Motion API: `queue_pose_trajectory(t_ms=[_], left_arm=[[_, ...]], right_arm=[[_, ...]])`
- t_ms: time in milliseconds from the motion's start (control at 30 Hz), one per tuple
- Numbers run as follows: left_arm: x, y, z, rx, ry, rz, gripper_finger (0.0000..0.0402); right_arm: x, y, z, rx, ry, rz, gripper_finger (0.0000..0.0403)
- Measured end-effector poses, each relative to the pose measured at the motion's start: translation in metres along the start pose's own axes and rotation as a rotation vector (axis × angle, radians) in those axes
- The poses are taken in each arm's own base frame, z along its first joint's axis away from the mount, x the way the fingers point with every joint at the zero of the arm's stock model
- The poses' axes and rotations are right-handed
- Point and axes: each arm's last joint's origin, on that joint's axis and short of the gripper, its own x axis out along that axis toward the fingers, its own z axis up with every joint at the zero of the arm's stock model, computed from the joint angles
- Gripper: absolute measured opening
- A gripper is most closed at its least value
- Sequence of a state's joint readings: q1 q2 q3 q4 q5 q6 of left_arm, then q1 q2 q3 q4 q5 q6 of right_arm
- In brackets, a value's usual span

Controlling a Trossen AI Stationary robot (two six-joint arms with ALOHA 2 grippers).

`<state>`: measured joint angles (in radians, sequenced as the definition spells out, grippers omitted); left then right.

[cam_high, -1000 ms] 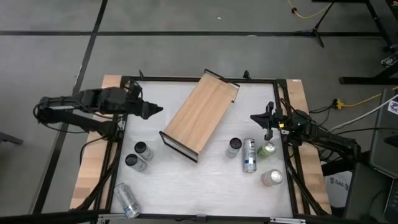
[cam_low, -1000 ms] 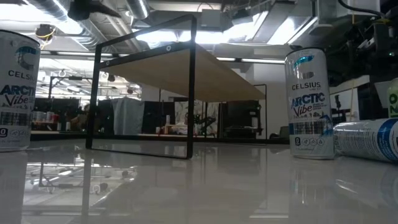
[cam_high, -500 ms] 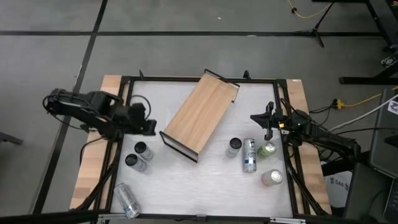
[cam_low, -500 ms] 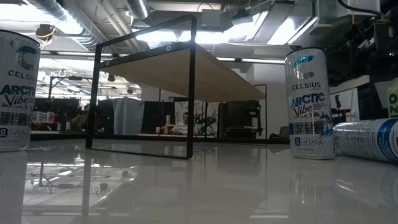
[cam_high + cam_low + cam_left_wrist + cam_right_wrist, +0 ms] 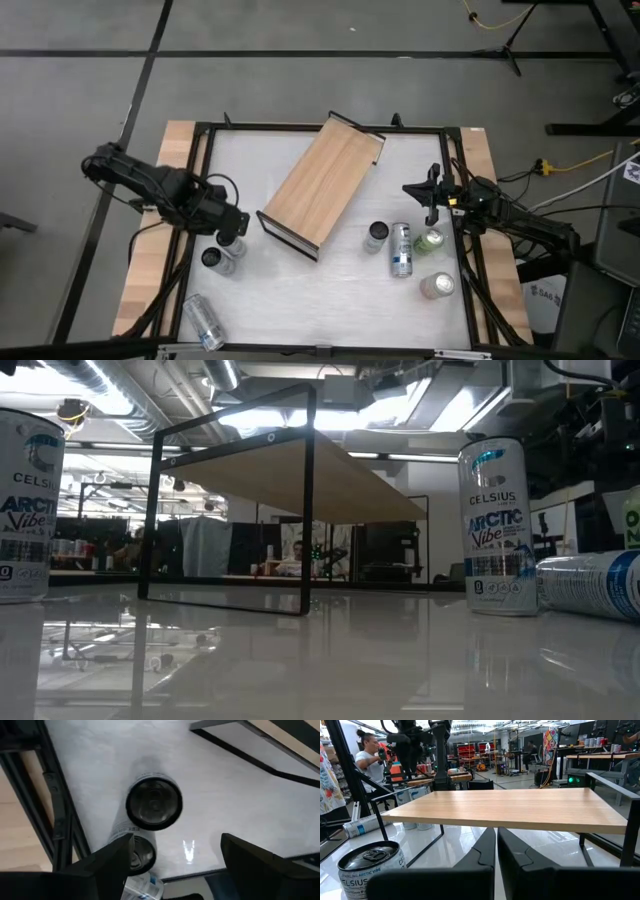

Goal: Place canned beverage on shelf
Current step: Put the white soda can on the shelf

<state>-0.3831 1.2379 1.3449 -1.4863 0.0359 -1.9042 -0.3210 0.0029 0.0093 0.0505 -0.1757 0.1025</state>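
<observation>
Above an upright can, the left gripper's fingers stand apart.

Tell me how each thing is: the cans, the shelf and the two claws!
Left claw: open, above two standing cans.
Right claw: shut, empty.
Shelf: upright, nothing on it.
Two left cans: standing.
Can by the front edge: lying down.
Can right of the shelf: lying down.

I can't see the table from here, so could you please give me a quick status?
Left gripper open, above an upright can. Right gripper shut, parked at the right edge. Shelf bare, no can on it yet. Nothing in the way.
</observation>
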Motion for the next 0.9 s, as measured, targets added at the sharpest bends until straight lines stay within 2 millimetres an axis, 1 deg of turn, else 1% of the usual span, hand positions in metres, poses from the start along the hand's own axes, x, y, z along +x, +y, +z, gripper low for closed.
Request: queue_pose_trajectory(t_ms=[233, 767, 900], left_arm=[[0.0046, -0.0027, -0.0045, 0.058, -0.028, 0.015, 0.0292], [0.0046, -0.0042, -0.0049, 0.061, -0.023, -0.001, 0.0292], [0.0046, -0.0029, -0.0044, 0.019, -0.029, 0.012, 0.0292]], right_arm=[[0.0, 0.0, 0.0, 0.0, 0.0, 0.0, 0.001], [0.0, 0.0, 0.0, 0.0, 0.0, 0.0, 0.001], [0.0, 0.0, 0.0, 0.0, 0.0, 0.0, 0.001]])
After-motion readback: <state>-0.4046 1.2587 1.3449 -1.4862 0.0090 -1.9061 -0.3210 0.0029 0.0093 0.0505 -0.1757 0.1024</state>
